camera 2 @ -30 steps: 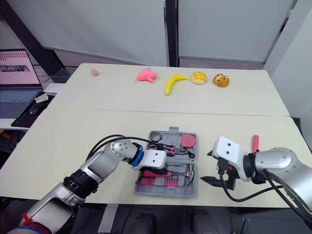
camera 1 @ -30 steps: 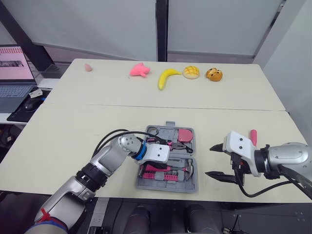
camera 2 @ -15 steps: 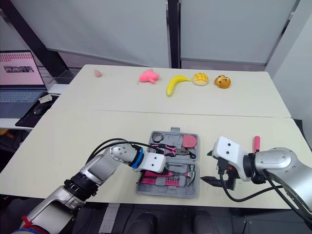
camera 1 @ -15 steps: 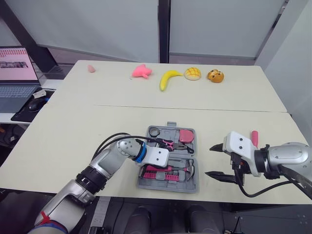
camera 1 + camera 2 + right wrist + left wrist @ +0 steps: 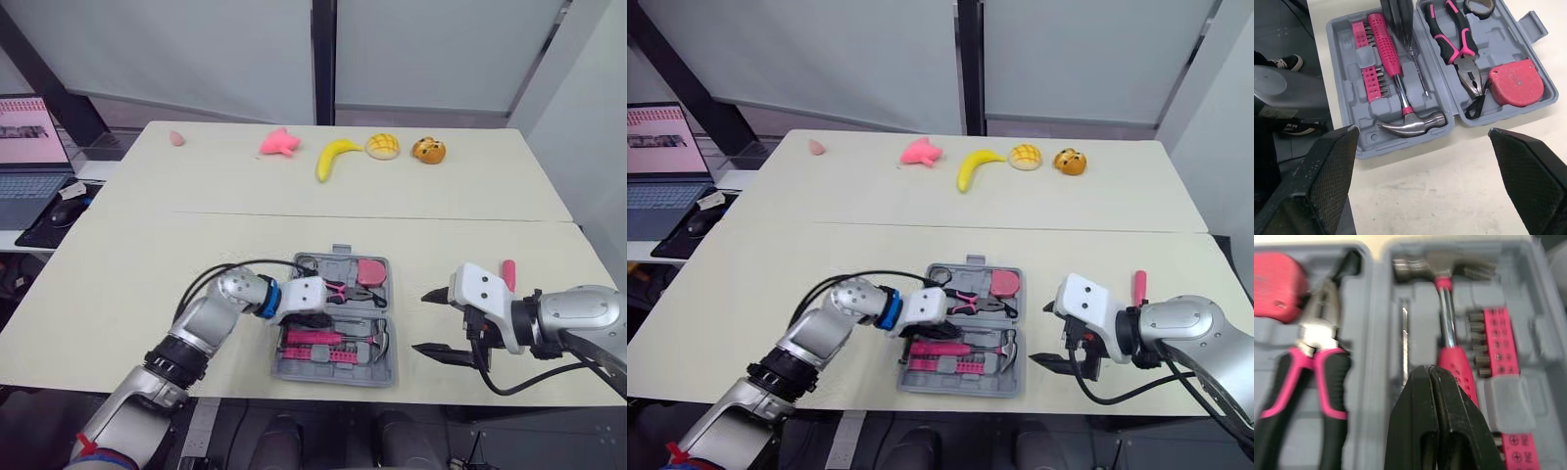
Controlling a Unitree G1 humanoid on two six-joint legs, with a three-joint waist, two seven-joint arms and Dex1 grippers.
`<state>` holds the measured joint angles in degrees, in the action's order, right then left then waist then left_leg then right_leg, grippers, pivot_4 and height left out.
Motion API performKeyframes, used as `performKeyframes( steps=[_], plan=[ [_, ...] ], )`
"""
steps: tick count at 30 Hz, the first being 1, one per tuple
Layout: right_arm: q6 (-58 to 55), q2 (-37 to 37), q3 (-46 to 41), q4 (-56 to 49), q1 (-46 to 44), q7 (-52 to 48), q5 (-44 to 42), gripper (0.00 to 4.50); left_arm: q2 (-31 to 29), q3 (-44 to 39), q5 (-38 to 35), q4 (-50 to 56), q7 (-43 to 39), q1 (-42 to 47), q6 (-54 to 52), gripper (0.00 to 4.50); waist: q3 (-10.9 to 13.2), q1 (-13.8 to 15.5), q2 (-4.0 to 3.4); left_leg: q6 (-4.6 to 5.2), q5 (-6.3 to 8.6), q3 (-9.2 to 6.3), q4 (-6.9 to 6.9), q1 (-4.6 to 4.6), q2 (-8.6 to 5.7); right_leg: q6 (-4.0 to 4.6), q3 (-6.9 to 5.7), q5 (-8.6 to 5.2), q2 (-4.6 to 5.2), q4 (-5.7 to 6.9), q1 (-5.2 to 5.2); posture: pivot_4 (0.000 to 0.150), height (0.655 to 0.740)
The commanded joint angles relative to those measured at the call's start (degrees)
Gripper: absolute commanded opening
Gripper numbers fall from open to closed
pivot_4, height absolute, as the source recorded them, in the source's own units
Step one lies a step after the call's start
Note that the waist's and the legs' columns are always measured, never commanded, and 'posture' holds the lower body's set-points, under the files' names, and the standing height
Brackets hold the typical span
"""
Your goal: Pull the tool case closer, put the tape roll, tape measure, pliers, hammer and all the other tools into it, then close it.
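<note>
The grey tool case (image 5: 384, 364) lies open near the table's front edge. In it are the tape roll (image 5: 1479, 5), the pink-handled pliers (image 5: 1453, 43), the pink tape measure (image 5: 1515, 83), the hammer (image 5: 1400, 93), a thin metal rod (image 5: 1418, 73) and a pink bit holder (image 5: 1367, 62). My left gripper (image 5: 315, 318) is shut and hovers low over the left part of the case, beside the hammer's handle (image 5: 1459, 377). My right gripper (image 5: 419, 323) is open just right of the case, with nothing between its fingers. A pink-handled tool (image 5: 507, 274) lies on the table behind the right gripper.
Along the far side of the table lie a pink toy (image 5: 279, 142), a banana (image 5: 335, 157), two buns (image 5: 383, 146) and a small pink piece (image 5: 176, 137). A laptop (image 5: 22, 157) stands on a side table to the left.
My left gripper has drawn back a little to the left, from the case's middle toward its left part. The right arm and the case have not moved.
</note>
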<state>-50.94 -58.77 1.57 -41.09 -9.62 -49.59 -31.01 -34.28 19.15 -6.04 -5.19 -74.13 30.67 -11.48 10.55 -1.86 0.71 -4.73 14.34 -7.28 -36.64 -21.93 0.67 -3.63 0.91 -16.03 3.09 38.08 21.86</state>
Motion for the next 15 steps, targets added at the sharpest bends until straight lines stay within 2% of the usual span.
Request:
performKeyframes(
  steps=[1, 3, 8, 15],
  plan=[
    [1.8, 1.0, -2.5, -0.5, -0.2, 1.0, -0.1, 4.5, -2.3, -6.9, -6.9, 5.4, -0.9, 0.8, -4.7, 0.01, 0.0, 0.0, 0.0, 0.0, 0.0, 0.01, 0.01, 0.0, 0.0, 0.0, 0.0, 0.0, 0.0, -0.01, 0.0, 0.15, 0.7369],
    [2.3, 1.6, -3.4, -0.2, 0.1, 1.5, 0.2, 4.5, -3.6, -9.5, -9.3, 6.8, -0.8, 0.4, -6.4, 0.01, 0.0, 0.0, 0.06, 0.0, 0.0, 0.01, 0.01, 0.0, 0.0, -0.01, 0.0, 0.0, 0.0, -0.01, 0.0, 0.15, 0.7369],
    [7.7, 3.9, -8.3, 3.2, 2.6, 4.7, 3.8, 4.5, -6.8, -22.2, -13.1, 6.8, 5.5, -8.0, -5.6, 0.01, 0.1, -0.2, 0.05, 0.0, 0.0, 0.06, 0.05, 0.07, 0.03, -0.01, 0.05, -0.02, 0.0, -0.01, 0.0, 0.15, 0.7369],
    [19.0, 8.6, -21.0, 10.8, 13.1, 9.5, 11.0, 4.5, -4.1, -36.4, -14.4, 7.1, 16.4, -22.5, 1.3, 0.01, 0.1, 0.6, 0.15, -0.01, 0.01, 0.06, 0.08, 0.02, 0.02, 0.03, 0.04, 0.01, 0.03, -0.07, 0.0, 0.15, 0.7369]
  ],
)
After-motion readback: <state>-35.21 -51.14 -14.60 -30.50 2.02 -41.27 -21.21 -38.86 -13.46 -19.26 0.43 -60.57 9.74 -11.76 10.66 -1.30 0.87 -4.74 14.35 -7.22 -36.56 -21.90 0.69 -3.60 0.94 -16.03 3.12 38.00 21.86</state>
